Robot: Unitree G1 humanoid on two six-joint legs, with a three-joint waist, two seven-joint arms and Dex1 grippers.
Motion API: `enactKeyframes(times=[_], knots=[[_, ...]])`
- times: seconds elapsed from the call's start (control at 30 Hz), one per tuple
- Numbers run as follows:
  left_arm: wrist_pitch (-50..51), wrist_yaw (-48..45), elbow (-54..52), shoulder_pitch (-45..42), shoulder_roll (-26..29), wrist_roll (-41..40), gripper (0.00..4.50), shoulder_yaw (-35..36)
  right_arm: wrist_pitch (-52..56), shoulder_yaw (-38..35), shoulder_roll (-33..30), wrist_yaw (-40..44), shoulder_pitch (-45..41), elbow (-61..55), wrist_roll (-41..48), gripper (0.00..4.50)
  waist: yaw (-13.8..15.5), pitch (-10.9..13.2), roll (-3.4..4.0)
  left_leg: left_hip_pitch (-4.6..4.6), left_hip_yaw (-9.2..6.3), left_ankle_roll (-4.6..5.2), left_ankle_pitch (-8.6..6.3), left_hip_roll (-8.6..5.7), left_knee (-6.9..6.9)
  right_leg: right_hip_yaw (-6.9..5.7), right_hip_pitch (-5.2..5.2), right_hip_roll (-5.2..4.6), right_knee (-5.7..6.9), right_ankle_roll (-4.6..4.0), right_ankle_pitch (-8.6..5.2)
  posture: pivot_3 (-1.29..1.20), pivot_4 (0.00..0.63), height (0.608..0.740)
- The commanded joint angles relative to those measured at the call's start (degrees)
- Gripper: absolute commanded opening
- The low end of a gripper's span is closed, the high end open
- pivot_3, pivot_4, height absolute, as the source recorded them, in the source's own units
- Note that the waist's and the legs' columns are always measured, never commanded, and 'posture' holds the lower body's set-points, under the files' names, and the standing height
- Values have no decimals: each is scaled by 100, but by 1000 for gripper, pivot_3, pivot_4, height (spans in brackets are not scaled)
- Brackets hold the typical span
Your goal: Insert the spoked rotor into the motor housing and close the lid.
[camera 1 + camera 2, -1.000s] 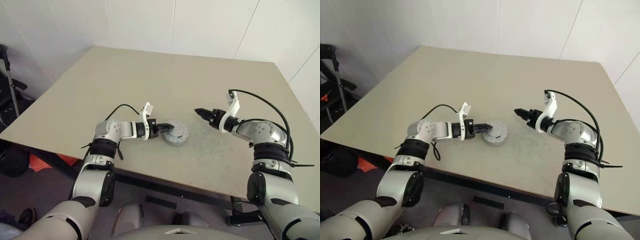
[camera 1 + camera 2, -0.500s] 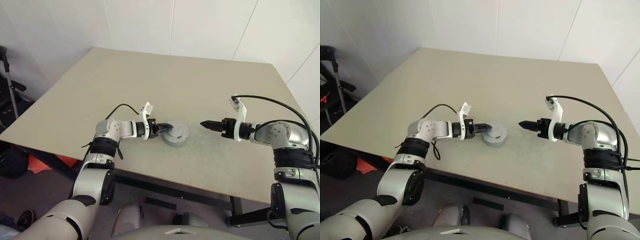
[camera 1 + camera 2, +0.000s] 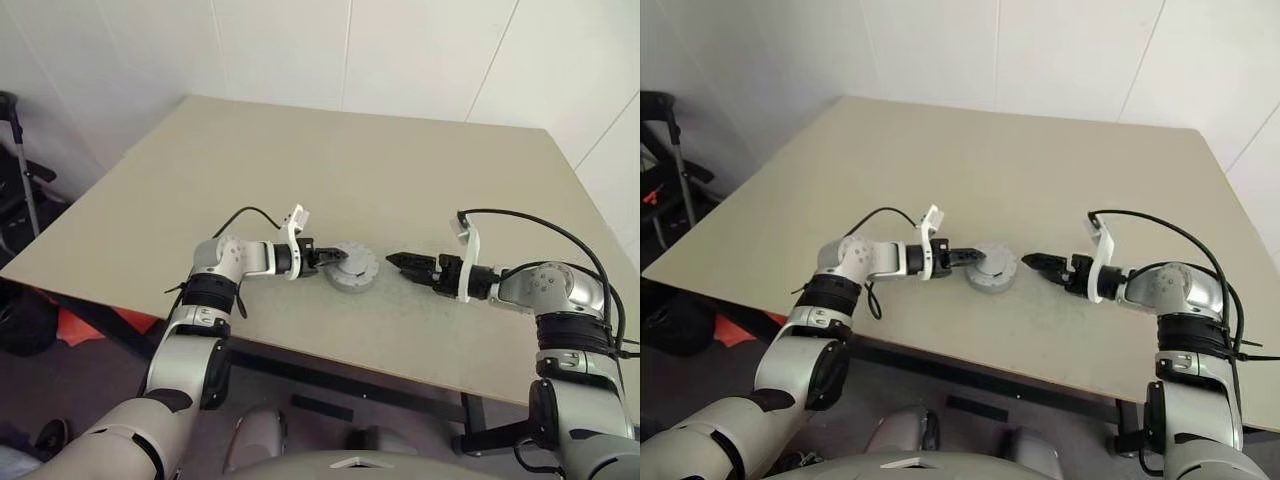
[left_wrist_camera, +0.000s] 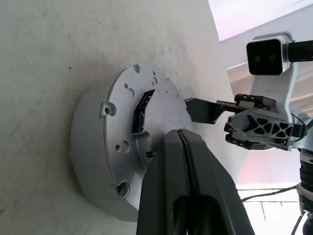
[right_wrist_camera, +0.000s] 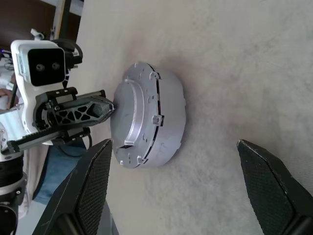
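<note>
Pressed together, my left gripper rests its tips on the lid atop the motor housing near the table's front edge, while my right gripper hovers just beside it, fingers spread wide.

Both arms are silver with black joint bands; white camera brackets sit behind the 2 black jaws (looping black cables attached).

Rotor unseen under the lid, housing windings hidden, left fingertips' contact with lid unclear
</note>
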Motion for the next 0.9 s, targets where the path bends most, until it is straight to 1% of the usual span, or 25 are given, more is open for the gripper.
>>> enactKeyframes(times=[0.03, 0.23, 0.3, 0.37, 0.4, 0.43, 0.57, 0.73, 0.9], knots=[[13, 25, 49, -58, 30, 126, 0, -103, 377, -6, 167, -110, 128, -182, 190, 4471, -1, 0, 0, 0, 0, 0, 0, 0, 0, 0, 0, 0, 0, 0, 0, 0, 0, 740], [-14, 17, 73, -65, 37, 168, 0, -101, 419, 174, 765, -407, 220, -266, 105, 4471, -61, -8, -3, 15, 0, -9, -1, 1, -8, 0, 3, 1, -2, 0, 0, 0, 0, 740], [-16, 12, 74, -62, 47, 183, 0, -87, 357, 171, 938, -495, 143, -211, 77, 4471, -104, -9, -6, 37, 0, -16, 1, 1, -19, 1, 16, 2, -6, 1, -2, 0, 0, 740], [-19, 29, 69, -50, 50, 200, 0, -65, 253, 166, 1193, -594, 0, -76, 42, 4471, -157, -8, -8, 85, 2, -28, 7, -2, -51, 2, 51, 2, -21, 7, -7, 0, 0, 740], [-16, 38, 64, -48, 53, 203, 0, -54, 215, 170, 1326, -639, -72, -17, 31, 4471, -191, -8, -10, 108, 3, -35, 12, -4, -71, 2, 68, 2, -31, 34, -22, 0, 0, 740], [-16, 49, 59, -45, 58, 209, 0, -45, 182, 200, 1452, -681, -126, 21, 11, 4471, -208, -8, -10, 124, 6, -41, 15, -5, -93, 3, 73, 2, -36, 39, -26, 0, 0, 740], [-7, 135, 59, -13, 104, 236, 0, 14, 146, 248, 1798, -808, -236, 95, -48, 4471, -276, -10, -13, 124, 6, -67, 31, 7, -129, 2, 69, 19, -33, 16, -40, 0, 0, 740], [48, 222, -30, 167, 286, 241, 0, 120, 47, 230, 1951, -897, -344, 260, -120, 4471, -373, -11, -15, 128, 6, -86, 27, 34, -140, 3, 68, 49, -33, -9, -53, 0, 0, 740], [168, 257, -330, 480, 450, 191, 0, 189, -120, 228, 1902, -907, -430, 472, -219, 4471, -372, -11, -16, 167, 7, -119, 43, 44, -175, 2, 74, 58, -36, -14, -59, 0, 0, 740]])
